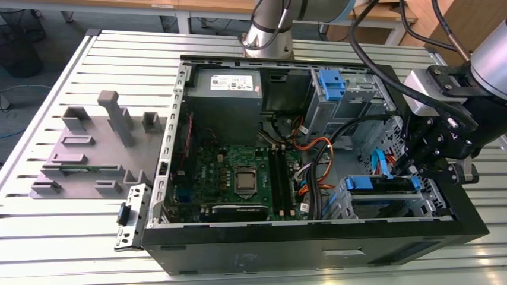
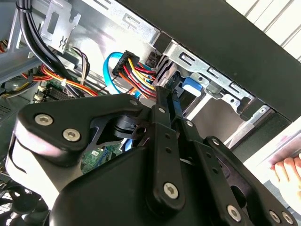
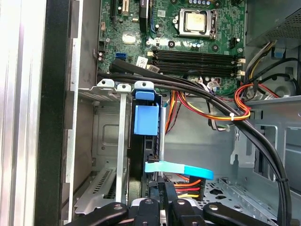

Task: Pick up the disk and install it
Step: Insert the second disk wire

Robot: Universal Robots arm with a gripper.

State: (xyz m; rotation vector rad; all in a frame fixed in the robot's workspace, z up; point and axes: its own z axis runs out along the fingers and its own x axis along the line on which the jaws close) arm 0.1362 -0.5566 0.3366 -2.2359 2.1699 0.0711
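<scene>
The disk [image 1: 380, 184], framed by its blue carrier, sits edge-up in the metal drive bay [image 1: 348, 205] at the case's front corner, on the exterior view's right. In the first wrist view the disk [image 3: 146, 120] shows its blue tab and stands in a slot between the bay's rails. My gripper [image 1: 410, 172] reaches down onto the carrier's end. In both wrist views the fingers lie close together on the carrier's thin edge, gripper [image 2: 171, 92] and gripper [image 3: 163, 188]. The blue carrier of the disk [image 2: 192, 85] shows just past the fingertips.
The case [image 1: 317, 243] lies open, with a motherboard [image 1: 237, 175], a grey power supply [image 1: 225, 83] and a blue bracket [image 1: 333, 83] in the upper bay. A blue data cable [image 3: 181, 169] and bundled wires [image 3: 235, 113] run beside the bay. A hand [image 2: 287, 172] shows outside the case. A grey fixture [image 1: 87, 148] stands at the left.
</scene>
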